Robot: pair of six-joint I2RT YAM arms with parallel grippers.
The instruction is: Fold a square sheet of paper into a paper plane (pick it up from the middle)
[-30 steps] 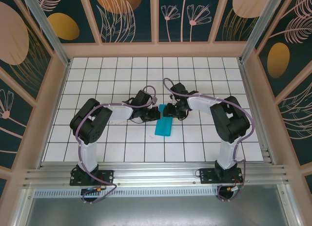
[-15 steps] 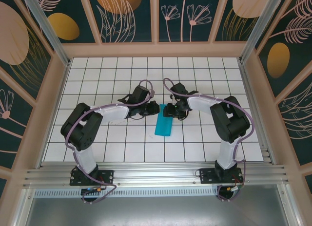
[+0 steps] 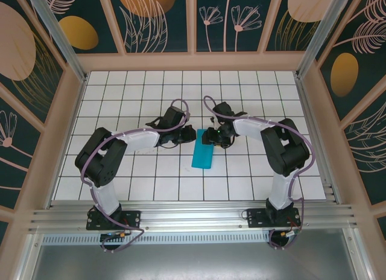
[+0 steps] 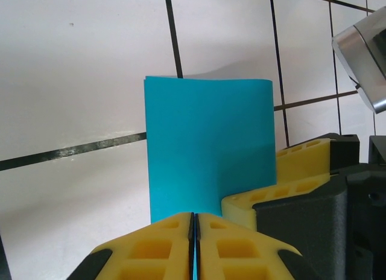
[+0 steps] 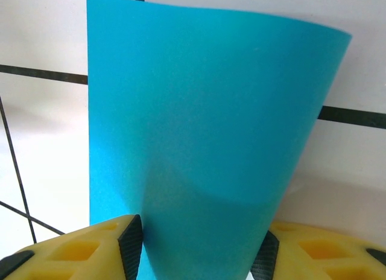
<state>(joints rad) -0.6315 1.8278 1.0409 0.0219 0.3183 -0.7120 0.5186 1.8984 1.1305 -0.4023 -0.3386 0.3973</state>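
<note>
My left gripper (image 4: pixel 193 232) is shut and empty, raised beside one end of the square sheet of paper (image 4: pixel 208 147), which lies folded narrow on the table (image 3: pixel 120 171). My right gripper (image 5: pixel 196 250), just beside, brackets the same end half-open, grip unclear. The paper looks feather-light, floppy and crease-prone, so I'd pinch edges only.

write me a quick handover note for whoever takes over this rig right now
Left gripper: shut and empty, raised just beside the square sheet of paper.
Right gripper: jaws apart astride the sheet, which bows between them; grip unclear.
Sheet: a narrow folded strip on the table, far end at both grippers.
Done: apparently the first half fold.
Left: nose and wing folds.
</note>
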